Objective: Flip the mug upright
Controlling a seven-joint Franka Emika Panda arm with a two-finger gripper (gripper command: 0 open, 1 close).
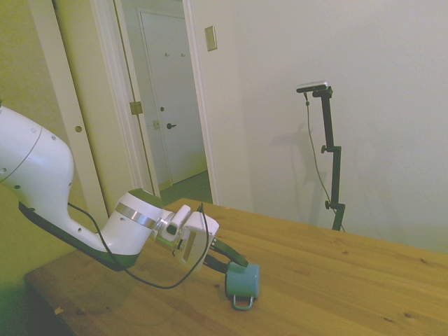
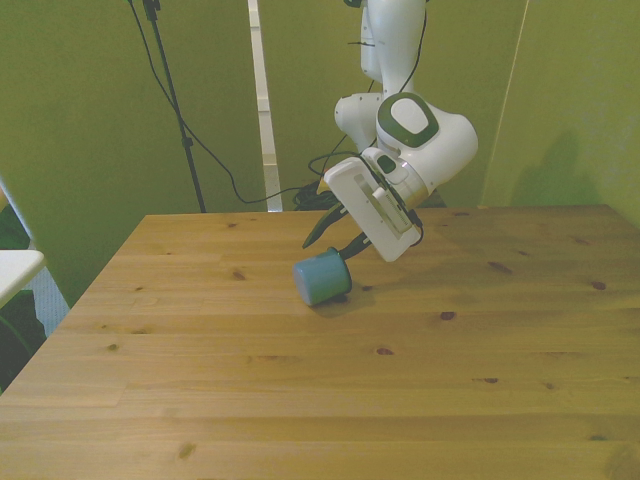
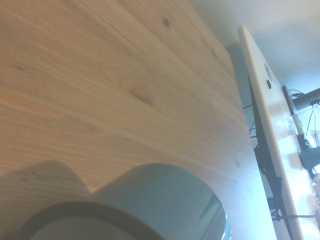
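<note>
The wooden counter (image 2: 300, 400) fills most of the scene, its knotted planks bare apart from the one thing being handled. Behind it in the side view stand pale walls and a doorway with a white door (image 1: 171, 98) beyond; in the front view a yellow-green wall backs the far edge, and at the front view's left a corner of a white surface (image 2: 15, 270) juts in beside the counter. The white arm (image 1: 42, 182) slants down low over the wood, a black cable (image 1: 150, 280) looping under its wrist. At its end the pincer (image 2: 335, 240) is tilted steeply toward the planks, its two dark fingers (image 2: 322, 228) spread partway and set at the mouth end of the mug (image 2: 322, 277); whether they press on the rim cannot be told from these views. The teal mug sits near the middle of the far half of the counter, tipped, with its closed base turned outward and downward toward the front camera and its mouth up toward the pincer. In the side view its thin loop handle (image 1: 243, 302) hangs at the bottom, at or just above the wood. The wrist view shows the mug (image 3: 165, 205) blurred and close, with open planks beyond it. Nothing else stands near it.
</note>
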